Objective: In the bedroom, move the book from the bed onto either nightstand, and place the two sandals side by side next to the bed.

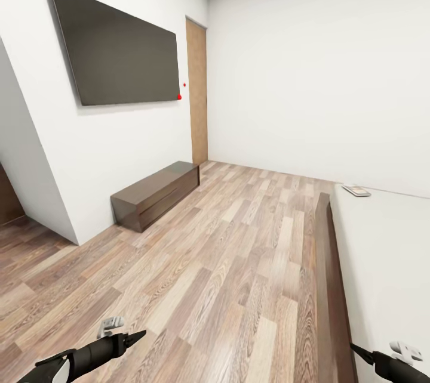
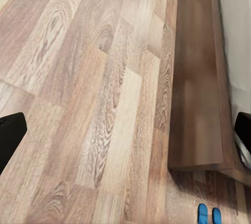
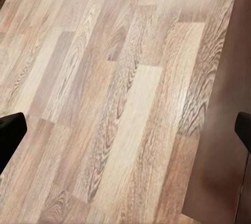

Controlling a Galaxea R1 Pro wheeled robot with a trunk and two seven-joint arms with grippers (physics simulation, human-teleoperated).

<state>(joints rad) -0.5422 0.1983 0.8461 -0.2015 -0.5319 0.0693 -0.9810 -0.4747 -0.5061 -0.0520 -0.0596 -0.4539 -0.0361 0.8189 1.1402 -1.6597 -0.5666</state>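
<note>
Nearest, our left gripper (image 2: pixel 125 130) and right gripper (image 3: pixel 125 130) hung spread and empty over the plank floor (image 1: pixel 227 263). Two blue sandals (image 2: pixel 208 214) lay side by side at the bed (image 1: pixel 325 275) frame's corner. Farthest, the book (image 1: pixel 356 190) rested on the mattress (likely light and thin; pinch one overhanging edge).

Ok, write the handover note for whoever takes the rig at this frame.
Left gripper and right gripper: both low, holding nothing; fingers apart in the wrist views, so open.
Book: lying on the bed, near its far edge.
Sandals: blue tips together on the floor past the bed's corner.
Nightstands: not located yet.
Done: nothing confirmed.
Left: book to a nightstand; check the sandals sit side by side beside the bed.
</note>
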